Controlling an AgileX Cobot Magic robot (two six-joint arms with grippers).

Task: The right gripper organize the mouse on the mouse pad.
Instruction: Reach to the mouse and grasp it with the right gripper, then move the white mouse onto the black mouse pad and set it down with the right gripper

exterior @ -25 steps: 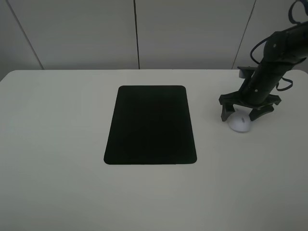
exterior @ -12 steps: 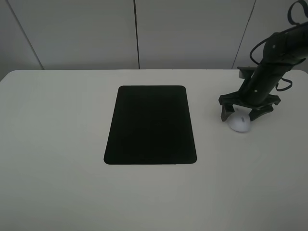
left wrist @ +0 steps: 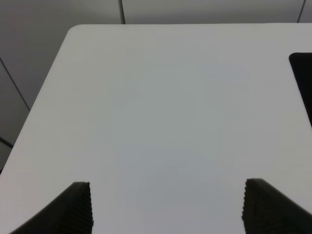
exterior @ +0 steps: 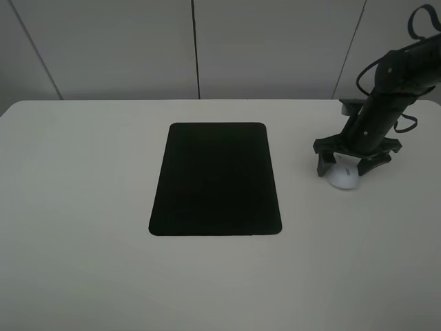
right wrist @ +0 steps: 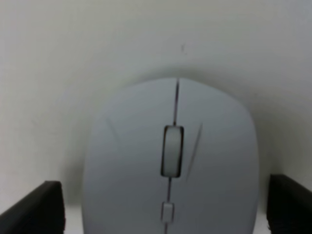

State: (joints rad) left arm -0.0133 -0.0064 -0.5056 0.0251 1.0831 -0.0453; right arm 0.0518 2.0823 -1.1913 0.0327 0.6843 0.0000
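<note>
Black-clawed right gripper (exterior: 344, 165) straddles the small white oval mouse (exterior: 342, 179), fingers spread and clear of it, well right of the flat black rectangular mouse pad (exterior: 216, 179).

Here's the white table (exterior: 83, 207), its back corners rounded, its surface pale and plain. Lying flat near the middle is the black mouse pad (exterior: 216, 179), long side running front to back. Off to the right, well apart from the pad, the small white mouse (exterior: 343, 178) rests directly on the tabletop.
</note>
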